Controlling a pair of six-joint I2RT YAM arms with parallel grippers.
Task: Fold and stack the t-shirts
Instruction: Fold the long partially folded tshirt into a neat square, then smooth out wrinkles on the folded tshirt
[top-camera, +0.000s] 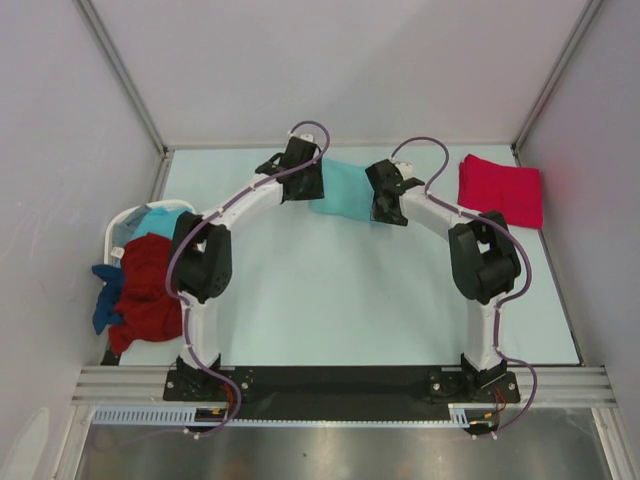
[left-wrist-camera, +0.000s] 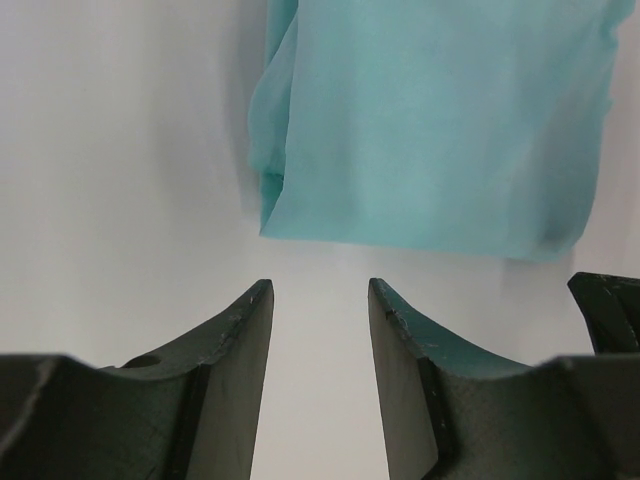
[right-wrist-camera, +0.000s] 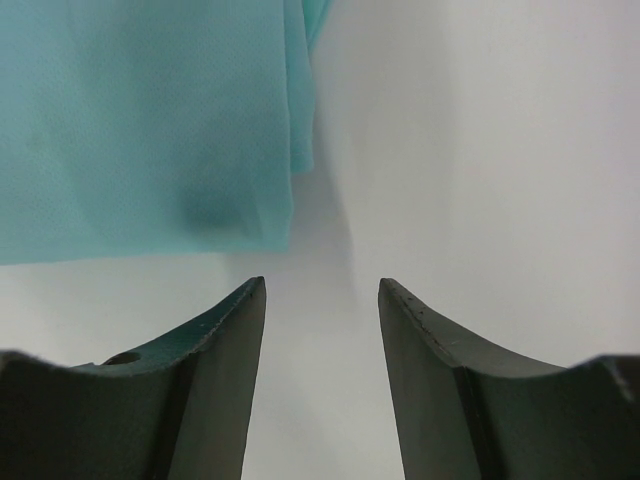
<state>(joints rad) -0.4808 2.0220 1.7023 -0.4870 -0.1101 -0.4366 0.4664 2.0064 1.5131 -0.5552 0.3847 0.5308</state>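
Fingers (left-wrist-camera: 235, 340) of the left gripper (left-wrist-camera: 320, 290) are standing apart, and only the pale table (top-camera: 330, 300) is showing in the gap between them, so this gripper is released and is grasping nothing. The right gripper (right-wrist-camera: 322, 285) is showing the same state: its jaws are parted and no cloth is sitting between them.

Just ahead of both pairs of fingertips the light teal t-shirt (top-camera: 343, 190) is lying flat on the far part of the table. From the left wrist view its near edge is running across the picture a little beyond the tips, apart from them, and a doubled fold is showing along its left side. From the right wrist view the same cloth is filling the upper left corner, with layered edges along its right side. From above, the two grippers are flanking this shirt, the left one at its left end and the right one at its right end.

Further out, a pinkish-red t-shirt (top-camera: 500, 188) is lying folded near the far right corner of the table, well apart from the teal one. At the left edge a white basket (top-camera: 118, 228) is holding a light blue t-shirt (top-camera: 160, 220), and a dark red t-shirt (top-camera: 148, 295) is spilling over its near side. A blue t-shirt (top-camera: 104, 300) is hanging just beside the dark red one, on its left.
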